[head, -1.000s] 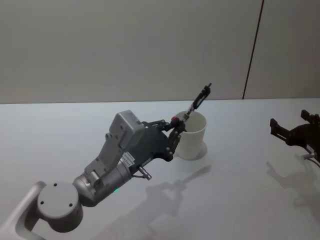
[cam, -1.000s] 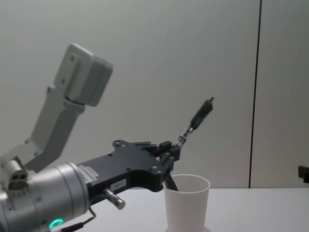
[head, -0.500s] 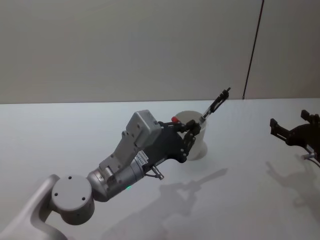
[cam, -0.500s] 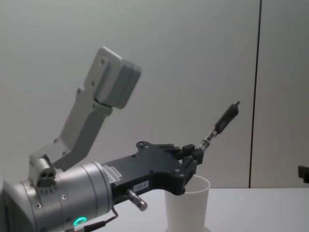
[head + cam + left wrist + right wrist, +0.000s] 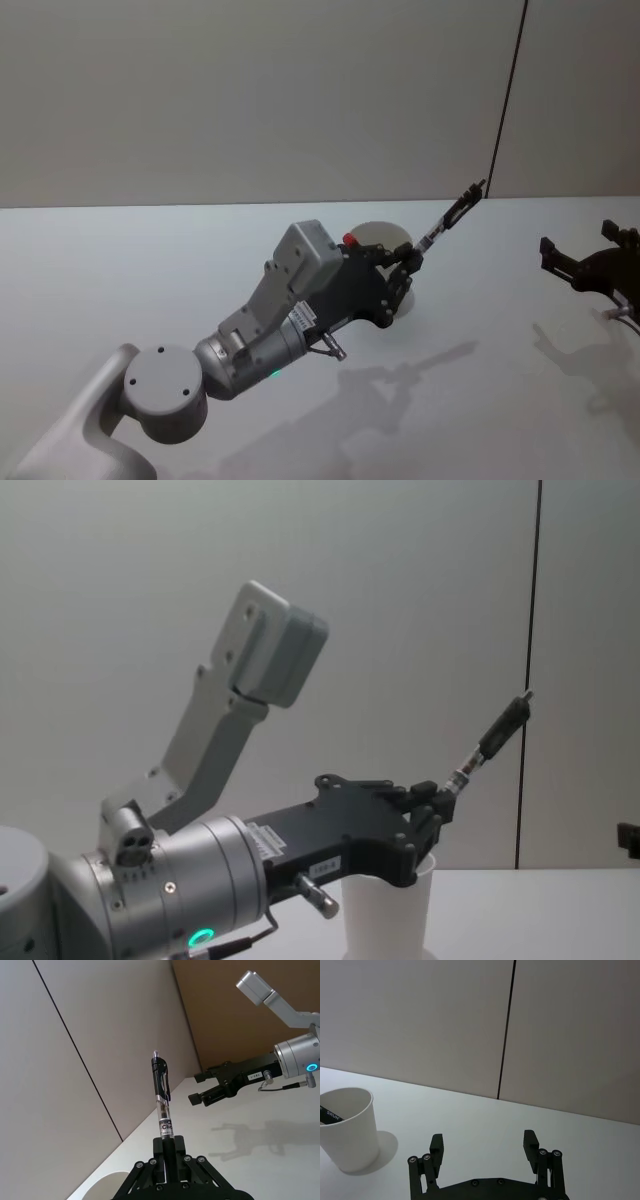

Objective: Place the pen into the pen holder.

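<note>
Head view: the left gripper [image 5: 404,275] is seen clamped on the lower part of the pen [image 5: 447,220]. Over the last 1 s it has been carried rightward, so the pen holder [image 5: 383,233], plainly seen beside it before, is now mostly covered by it. The pen's upper end has been swung out past the pen holder's right side. The right gripper [image 5: 578,255] is parked well apart near the right edge, unmoved.

Left wrist view: the pen [image 5: 162,1092] is shown pinched between the 2 fingers [image 5: 175,1149] near its lower end, with a slice of the pen holder [image 5: 107,1182] close by. The right gripper [image 5: 196,1088] is seen farther off, its fingers apart.

Right wrist view: the right gripper [image 5: 483,1141] is held spread with nothing between its fingers. The pen holder [image 5: 347,1130] stands upright on the table [image 5: 470,1115].

Chest view: the left gripper [image 5: 428,810] has been brought from the left rim of the pen holder [image 5: 385,920] across to its right rim, and the pen [image 5: 490,738] leans rightward. The pen's lower end is hidden. The pen is judged not yet released, and it is still being lined up with the mouth.
</note>
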`<state>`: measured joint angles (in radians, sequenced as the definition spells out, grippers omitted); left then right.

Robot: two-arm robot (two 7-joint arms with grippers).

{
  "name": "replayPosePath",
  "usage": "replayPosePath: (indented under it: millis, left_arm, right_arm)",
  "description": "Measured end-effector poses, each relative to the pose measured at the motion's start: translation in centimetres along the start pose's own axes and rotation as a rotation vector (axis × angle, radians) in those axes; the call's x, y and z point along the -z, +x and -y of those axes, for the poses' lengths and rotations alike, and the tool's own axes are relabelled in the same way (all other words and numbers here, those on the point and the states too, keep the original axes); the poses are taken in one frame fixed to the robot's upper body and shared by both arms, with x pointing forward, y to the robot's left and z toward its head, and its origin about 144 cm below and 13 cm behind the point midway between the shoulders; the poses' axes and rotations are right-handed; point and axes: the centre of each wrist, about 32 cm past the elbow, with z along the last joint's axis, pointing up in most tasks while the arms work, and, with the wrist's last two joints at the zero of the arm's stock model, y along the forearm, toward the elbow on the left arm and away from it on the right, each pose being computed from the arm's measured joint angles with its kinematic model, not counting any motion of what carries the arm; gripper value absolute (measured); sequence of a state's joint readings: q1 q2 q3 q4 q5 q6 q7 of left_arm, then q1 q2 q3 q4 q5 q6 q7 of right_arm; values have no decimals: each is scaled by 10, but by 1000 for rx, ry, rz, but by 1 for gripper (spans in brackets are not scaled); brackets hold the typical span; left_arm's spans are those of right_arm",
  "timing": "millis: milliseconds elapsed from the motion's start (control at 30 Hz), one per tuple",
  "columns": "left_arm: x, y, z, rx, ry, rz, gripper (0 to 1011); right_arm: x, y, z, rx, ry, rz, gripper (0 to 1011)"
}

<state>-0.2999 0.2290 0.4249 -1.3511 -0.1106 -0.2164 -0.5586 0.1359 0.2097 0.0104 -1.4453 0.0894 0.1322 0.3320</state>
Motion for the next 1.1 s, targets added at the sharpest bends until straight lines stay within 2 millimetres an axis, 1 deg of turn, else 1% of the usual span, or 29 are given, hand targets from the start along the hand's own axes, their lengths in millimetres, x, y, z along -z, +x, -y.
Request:
replayPosePath:
  millis: [700, 1100]
  left_arm:
    - [1, -2, 7, 20, -11, -8, 136]
    - [1, -3, 8, 22, -13, -10, 136]
  right_arm:
    - [0, 1, 1, -6, 5, -9, 1002]
    - [0, 12, 11, -63, 36, -72, 1002]
